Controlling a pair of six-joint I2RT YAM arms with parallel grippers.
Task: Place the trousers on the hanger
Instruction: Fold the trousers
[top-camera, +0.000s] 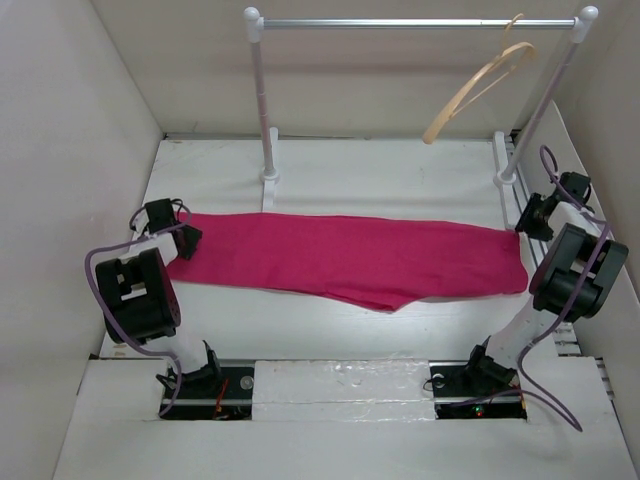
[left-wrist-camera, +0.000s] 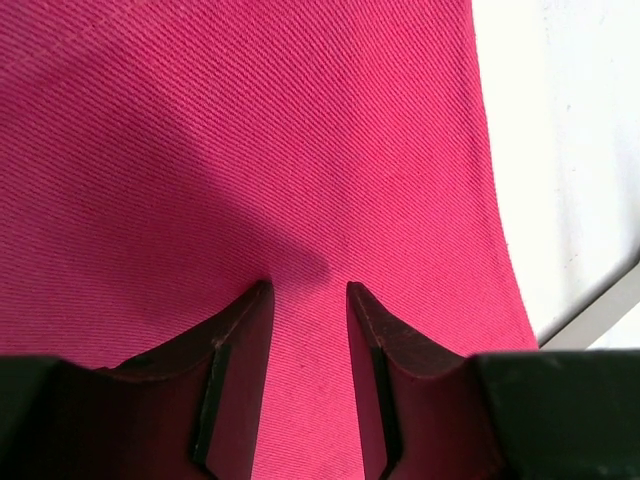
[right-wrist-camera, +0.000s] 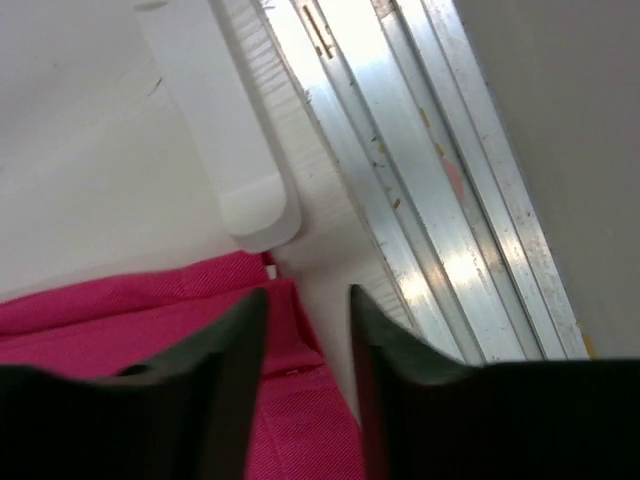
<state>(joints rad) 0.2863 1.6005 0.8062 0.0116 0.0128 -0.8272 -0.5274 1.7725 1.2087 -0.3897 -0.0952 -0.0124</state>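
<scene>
- Showing the trousers (top-camera: 350, 255) lying flat along the surface (top-camera: 400, 180), stretched from left to right.
- Poising the left gripper (left-wrist-camera: 308, 290) low over the left end, fingers parted, grasping nothing.
- Poising the right gripper (right-wrist-camera: 307, 295) over the right end's corner, likewise released.
- Showing the hanger (top-camera: 470, 90) hanging tilted on the rail (top-camera: 400, 22), well apart from the cloth.

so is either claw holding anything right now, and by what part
Nothing looks held: the left claw and right claw stand parted over opposite ends of the trousers, which lie flat on the table.
</scene>
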